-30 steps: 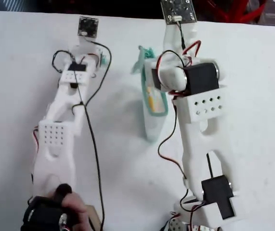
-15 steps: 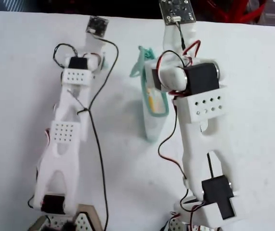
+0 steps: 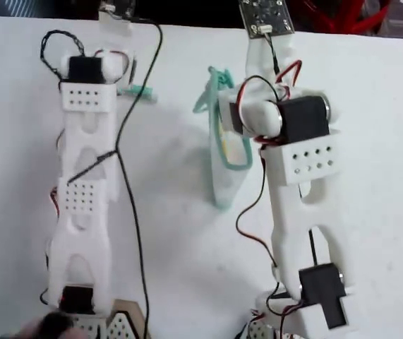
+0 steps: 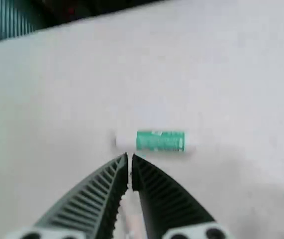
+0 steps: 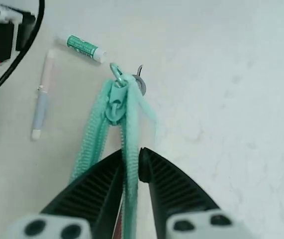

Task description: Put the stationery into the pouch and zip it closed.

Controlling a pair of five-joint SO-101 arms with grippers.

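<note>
The translucent pouch (image 3: pixel 224 176) with teal zipper trim lies mid-table, its mouth gaping. My right gripper (image 5: pixel 131 155) is shut on the teal zipper edge (image 5: pixel 94 134), a short way behind the zipper pull (image 5: pixel 115 102). A green-labelled tube (image 4: pixel 160 141) lies on the table just past the tips of my left gripper (image 4: pixel 129 158), which is shut and holds nothing. The same tube (image 3: pixel 139 90) lies between the left arm (image 3: pixel 85 99) and the pouch. A pale pink and blue pen (image 5: pixel 41 102) lies near the tube (image 5: pixel 84 48).
The white table (image 3: pixel 370 85) has free room on both outer sides. A black cable (image 3: pixel 134 212) runs along the left arm. The table's far edge lies close beyond the left gripper. Part of the left arm (image 5: pixel 2 35) is near the pen.
The left arm has stretched toward the far edge, uncovering the green tube beside it. A hand still shows at its base. The right arm shifted slightly, still on the pouch.
</note>
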